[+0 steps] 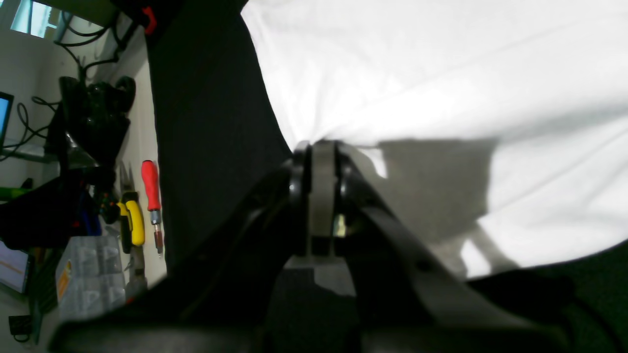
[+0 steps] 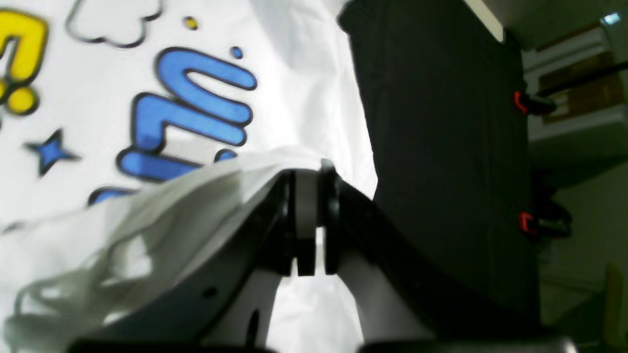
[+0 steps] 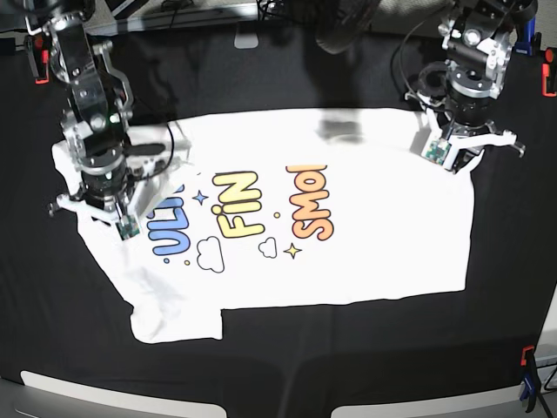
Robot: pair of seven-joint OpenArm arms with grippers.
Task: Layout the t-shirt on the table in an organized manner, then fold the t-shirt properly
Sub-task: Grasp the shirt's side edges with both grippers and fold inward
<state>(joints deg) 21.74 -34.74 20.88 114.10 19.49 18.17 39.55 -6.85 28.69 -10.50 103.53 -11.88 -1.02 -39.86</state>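
Note:
The white t-shirt lies spread on the black-clothed table, its blue, yellow and orange lettering facing up. My left gripper is at the shirt's far right corner, shut on its edge. In the left wrist view the cloth puckers into the closed left gripper. My right gripper stands at the shirt's left end near the blue letters. The right wrist view shows that right gripper shut on a raised fold of the t-shirt, which drapes over one finger.
Orange clamps hold the cloth at the far edges and a blue clamp sits at the near right. Beyond the table's edge lie a red screwdriver, a yellow-handled tool and a clear parts box.

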